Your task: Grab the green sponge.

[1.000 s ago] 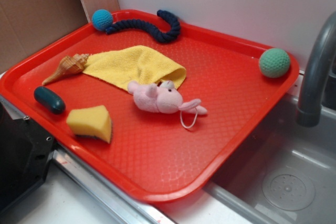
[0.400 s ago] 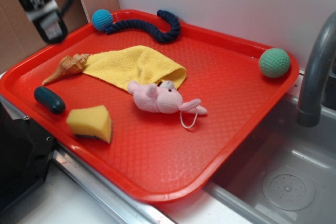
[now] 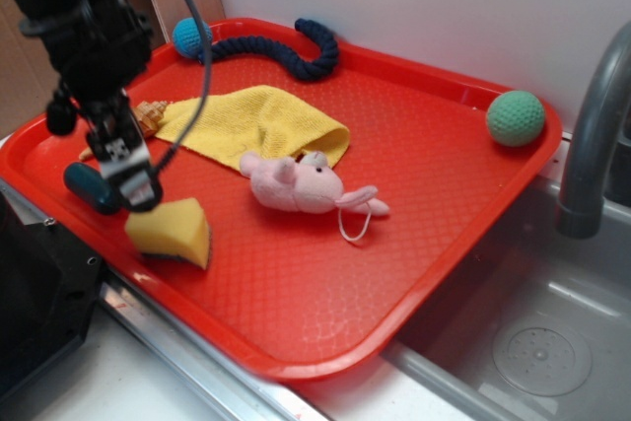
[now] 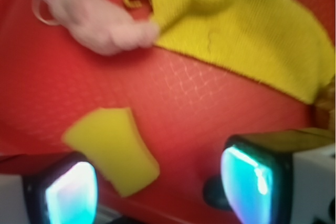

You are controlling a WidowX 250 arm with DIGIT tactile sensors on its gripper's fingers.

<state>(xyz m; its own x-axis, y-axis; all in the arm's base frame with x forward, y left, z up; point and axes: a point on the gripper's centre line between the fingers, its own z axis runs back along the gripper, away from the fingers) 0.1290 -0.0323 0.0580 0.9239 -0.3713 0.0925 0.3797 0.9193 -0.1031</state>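
Note:
The green sponge [image 3: 171, 232] is a yellow foam wedge with a thin dark bottom layer, lying near the front left edge of the red tray [image 3: 394, 145]. My gripper [image 3: 133, 189] hangs just above and left of it, over the dark teal capsule [image 3: 87, 189]. In the wrist view the sponge [image 4: 113, 148] lies below, closer to the left fingertip [image 4: 71, 192] than the right one [image 4: 247, 179]. The gripper [image 4: 157, 187] is open and holds nothing.
On the tray lie a pink plush pig [image 3: 301, 184], a yellow cloth [image 3: 251, 123], a seashell [image 3: 148, 117], a navy rope [image 3: 286, 46] with a teal ball [image 3: 190, 36], and a mint-green knitted ball [image 3: 515, 117]. A sink and grey faucet [image 3: 592, 135] stand right.
The arm came into view from the upper left and dropped down toward the front left of the tray, ending just above the capsule and sponge. Nothing on the tray moved.

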